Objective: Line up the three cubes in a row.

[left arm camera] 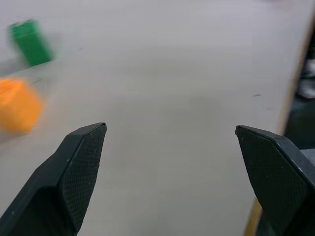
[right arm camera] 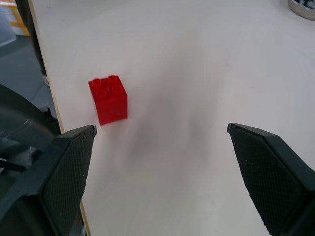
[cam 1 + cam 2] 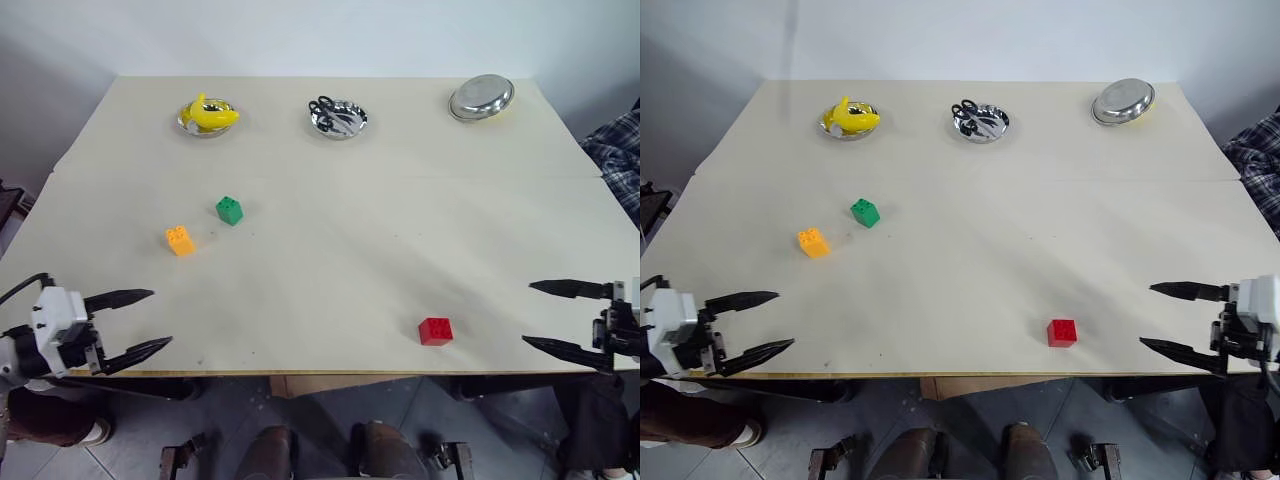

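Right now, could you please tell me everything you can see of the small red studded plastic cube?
The small red studded plastic cube is a glossy building block with round studs on top. It stands upright and alone on the pale tabletop, near the front edge on the robot's right. Nothing touches it; the open right gripper is level with it, well apart.

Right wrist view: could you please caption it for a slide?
Open right gripper hovering over the table, red cube ahead near the edge.
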Robot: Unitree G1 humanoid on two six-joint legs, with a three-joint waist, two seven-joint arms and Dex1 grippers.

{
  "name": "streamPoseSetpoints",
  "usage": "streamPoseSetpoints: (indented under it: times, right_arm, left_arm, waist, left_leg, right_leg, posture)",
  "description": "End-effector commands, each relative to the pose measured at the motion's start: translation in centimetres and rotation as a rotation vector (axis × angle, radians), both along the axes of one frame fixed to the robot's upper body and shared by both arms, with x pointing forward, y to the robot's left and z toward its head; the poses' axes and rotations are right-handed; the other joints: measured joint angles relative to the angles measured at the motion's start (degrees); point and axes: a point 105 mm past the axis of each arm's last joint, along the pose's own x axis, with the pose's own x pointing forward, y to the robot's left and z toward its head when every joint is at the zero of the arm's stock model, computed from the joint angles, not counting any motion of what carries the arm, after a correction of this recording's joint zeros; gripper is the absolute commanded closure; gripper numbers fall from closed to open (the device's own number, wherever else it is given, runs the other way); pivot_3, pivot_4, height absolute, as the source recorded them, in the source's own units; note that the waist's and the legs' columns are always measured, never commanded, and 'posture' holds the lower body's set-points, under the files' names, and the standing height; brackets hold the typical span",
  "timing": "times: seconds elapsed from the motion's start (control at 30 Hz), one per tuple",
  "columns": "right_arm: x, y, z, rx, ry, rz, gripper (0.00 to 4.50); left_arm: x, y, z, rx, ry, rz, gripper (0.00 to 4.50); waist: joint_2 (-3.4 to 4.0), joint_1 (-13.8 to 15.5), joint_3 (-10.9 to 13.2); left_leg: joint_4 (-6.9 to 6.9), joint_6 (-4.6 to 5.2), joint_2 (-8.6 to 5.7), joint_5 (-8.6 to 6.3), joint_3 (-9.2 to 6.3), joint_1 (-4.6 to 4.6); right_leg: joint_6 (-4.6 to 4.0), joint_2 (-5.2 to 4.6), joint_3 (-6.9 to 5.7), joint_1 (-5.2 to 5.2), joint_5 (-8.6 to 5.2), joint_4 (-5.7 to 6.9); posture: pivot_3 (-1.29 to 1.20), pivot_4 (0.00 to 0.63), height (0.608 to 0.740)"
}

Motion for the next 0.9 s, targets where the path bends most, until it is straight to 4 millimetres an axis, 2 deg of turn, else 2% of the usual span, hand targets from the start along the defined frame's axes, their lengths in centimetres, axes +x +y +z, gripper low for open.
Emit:
streamPoseSetpoints:
  times: [0.03, 0.1, 0.17, 0.33, 0.47, 0.63, 0.83, 0.9]
  right_arm:
    - [-1.0, -1.7, 0.8, -0.058, 0.014, -0.008, 0.00]
    - [-1.0, -1.6, 0.5, -0.070, 0.031, -0.001, 0.00]
    - [-0.6, -0.6, 0.6, -0.058, 0.039, 0.027, 0.00]
    - [1.1, 4.6, -0.2, -0.120, 0.139, 0.137, 0.00]
    - [1.9, 8.4, -1.5, -0.200, 0.236, 0.208, 0.00]
    - [3.5, 10.0, -2.6, -0.257, 0.253, 0.216, 0.00]
    - [4.8, 11.0, -4.2, -0.314, 0.256, 0.250, 0.00]
    - [5.1, 11.4, -4.5, -0.301, 0.254, 0.254, 0.41]
  left_arm:
    - [-0.5, -2.9, 1.1, -0.007, -0.035, -0.159, 0.03]
    - [-0.5, -3.7, 1.2, -0.008, -0.040, -0.195, 0.03]
    - [-0.5, -3.8, 1.2, 0.005, -0.041, -0.209, 0.03]
    - [-1.1, -2.9, -0.2, 0.070, 0.011, -0.232, 0.03]
    - [-1.5, -3.1, -0.6, 0.061, 0.030, -0.257, 0.03]
    - [-1.8, -3.6, -0.9, 0.054, 0.028, -0.266, 0.03]
    - [-1.9, -4.2, -0.7, 0.033, 0.003, -0.287, 0.03]
    - [-1.9, -4.4, -0.7, 0.032, 0.000, -0.290, 0.00]
  waist:
    - [0.00, -0.19, 0.00]
    - [0.02, -0.32, -0.01]
    - [0.05, -0.75, -0.03]
    - [0.13, -1.87, -0.05]
    - [0.14, -1.51, -0.04]
    - [0.14, -0.27, -0.04]
    - [0.14, -0.22, -0.04]
    - [0.14, -0.28, -0.04]
  left_leg:
    - [0.00, 0.01, 0.00, 0.00, 0.01, 0.01]
    - [-0.01, 0.00, 0.01, 0.00, 0.01, 0.01]
    - [-0.01, -0.01, 0.04, 0.00, 0.02, 0.03]
    - [0.03, -0.06, 0.09, 0.02, 0.05, 0.06]
    - [0.10, -0.05, 0.08, 0.02, 0.03, -0.01]
    - [0.13, -0.01, -0.01, -0.01, 0.01, -0.06]
    - [0.11, -0.01, -0.01, -0.01, 0.00, -0.10]
    - [0.11, -0.01, -0.01, -0.01, 0.00, -0.10]
  right_leg:
    - [0.00, 0.00, 0.00, 0.00, 0.00, 0.00]
    - [0.00, 0.00, 0.01, 0.00, 0.00, 0.00]
    - [-0.01, 0.04, 0.02, -0.01, 0.00, 0.01]
    - [-0.01, 0.10, 0.05, -0.03, 0.00, 0.12]
    - [-0.01, 0.07, 0.07, -0.12, -0.01, 0.22]
    - [-0.01, -0.01, 0.07, -0.13, 0.00, 0.16]
    - [-0.01, 0.00, 0.05, -0.16, 0.00, 0.12]
    - [-0.01, 0.00, 0.03, -0.16, 0.00, 0.13]
  posture:
    - [0.00, 0.150, 0.740]
    - [0.00, 0.150, 0.740]
    - [0.00, 0.150, 0.740]
    - [0.00, 0.150, 0.740]
    - [0.00, 0.150, 0.740]
    - [0.00, 0.150, 0.740]
    - [0.00, 0.150, 0.740]
    - [0.00, 0.150, 0.740]
